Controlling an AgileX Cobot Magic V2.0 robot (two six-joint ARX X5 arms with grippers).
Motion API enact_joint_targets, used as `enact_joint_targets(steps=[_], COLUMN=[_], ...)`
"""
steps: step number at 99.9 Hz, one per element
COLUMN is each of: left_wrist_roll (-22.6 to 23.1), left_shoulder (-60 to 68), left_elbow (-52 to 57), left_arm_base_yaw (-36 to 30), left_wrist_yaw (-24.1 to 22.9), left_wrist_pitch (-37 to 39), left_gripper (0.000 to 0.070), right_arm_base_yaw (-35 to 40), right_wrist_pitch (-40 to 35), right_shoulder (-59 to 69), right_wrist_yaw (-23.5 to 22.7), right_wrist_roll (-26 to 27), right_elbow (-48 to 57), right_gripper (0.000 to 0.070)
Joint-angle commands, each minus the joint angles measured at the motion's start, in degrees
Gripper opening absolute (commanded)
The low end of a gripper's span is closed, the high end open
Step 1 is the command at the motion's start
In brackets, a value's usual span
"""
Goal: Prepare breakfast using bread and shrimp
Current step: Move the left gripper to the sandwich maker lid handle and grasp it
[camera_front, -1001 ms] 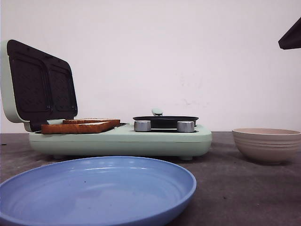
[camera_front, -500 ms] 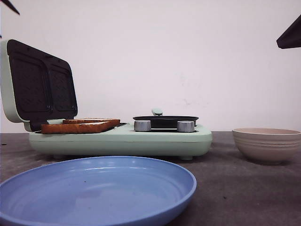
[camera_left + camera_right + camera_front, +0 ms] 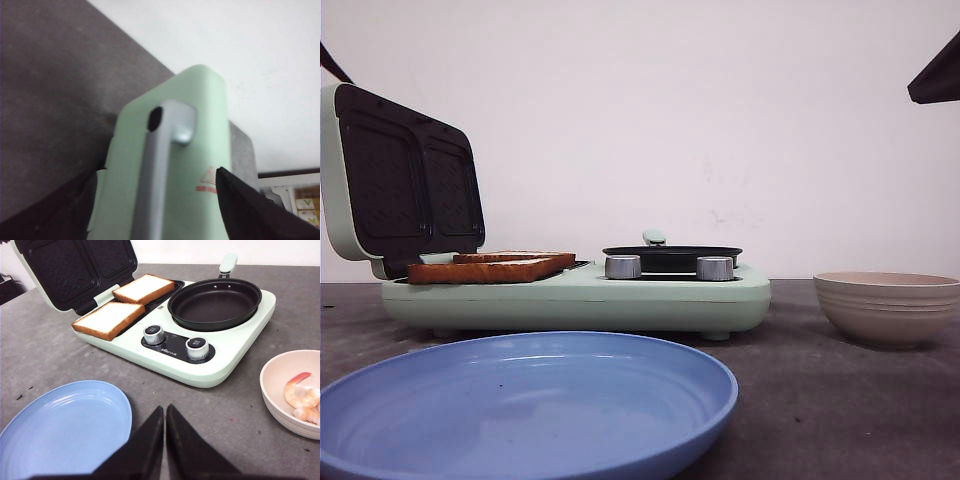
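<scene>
- Now the left gripper (image 3: 160,200) stands with its jaws spread apart, one dark finger on each side of the raised lid (image 3: 170,150) of the green breakfast maker (image 3: 200,360); the grey handle (image 3: 165,150) on the back of the lid lies between them, and I judge that this arm is placed so to take the handle and bring the lid down.
- The fingers are just beside the lid; whether they touch it I cannot tell.
- The bread (image 3: 111,319) lies ahead of the right jaws and to their left: two slices side by side on the lower grill plate, under the open lid, probably so that the lid can press and toast them.
- The right gripper (image 3: 165,440) hangs above the table with its jaws closed together and holding nothing, a little to the right of the rim of the blue plate (image 3: 65,425).
- The shrimp (image 3: 302,400) rest in the beige bowl (image 3: 280,385), to the right of those jaws and near them, so this arm seems to wait close to what it must pick.
- The black pan (image 3: 215,302) is straight ahead of the right jaws, beyond the two knobs (image 3: 175,340); nothing lies in it, and it looks ready to receive the shrimp.
</scene>
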Motion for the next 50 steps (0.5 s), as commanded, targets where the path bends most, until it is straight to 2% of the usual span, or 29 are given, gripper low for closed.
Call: enact_joint_targets(steps=[1, 22, 33, 46, 50], left_wrist_roll=[0.4, 0.9, 3.6, 1.8, 0.4], left_shoulder=[0.7, 0.6, 0.7, 1.0, 1.4], left_elbow=[1.6, 1.6, 1.6, 1.6, 1.6], left_arm_base_yaw=[0.3, 0.2, -0.4, -0.6, -0.6], left_wrist_yaw=[0.1, 1.0, 1.1, 1.6, 2.1], left_wrist_pitch=[0.6, -1.1, -0.3, 3.2, 4.1], left_gripper=[0.0405, 0.0405, 0.0406, 0.0413, 0.0438], right_arm_base_yaw=[0.3, 0.3, 0.3, 0.3, 0.3], right_wrist_pitch=[0.3, 0.2, 0.1, -0.1, 0.0], right_shoulder=[0.1, 0.1, 0.2, 0.2, 0.2], right_wrist_yaw=[-0.3, -1.4, -1.4, -1.4, -1.4], right_wrist_roll=[-0.4, -0.3, -0.3, -0.4, -0.4], right_elbow=[0.3, 0.3, 0.3, 0.3, 0.3], right_gripper=[0.0, 0.0, 0.0, 0.0, 0.0])
